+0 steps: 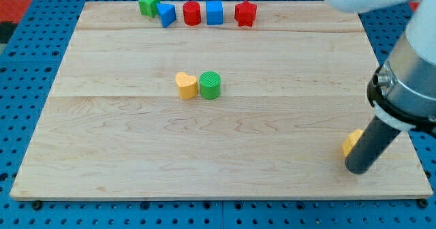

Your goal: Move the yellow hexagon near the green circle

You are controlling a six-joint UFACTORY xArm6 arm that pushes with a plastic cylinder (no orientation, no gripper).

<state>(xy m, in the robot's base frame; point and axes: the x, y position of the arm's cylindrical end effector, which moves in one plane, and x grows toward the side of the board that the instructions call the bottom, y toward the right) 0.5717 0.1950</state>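
Note:
The green circle [210, 85] stands near the middle of the wooden board [136, 154]. A yellow heart [186, 85] touches its left side. A yellow block [351, 142], mostly hidden behind the rod, sits near the board's lower right; its shape cannot be made out. My tip [357, 168] rests on the board just below and right of that yellow block, touching or nearly touching it.
Along the board's top edge stand a green star [148, 3], a blue triangular block [166, 14], a red circle [192, 13], a blue cube [214, 13] and a red star [245, 13]. The arm's white and dark body [409, 79] fills the view's right side.

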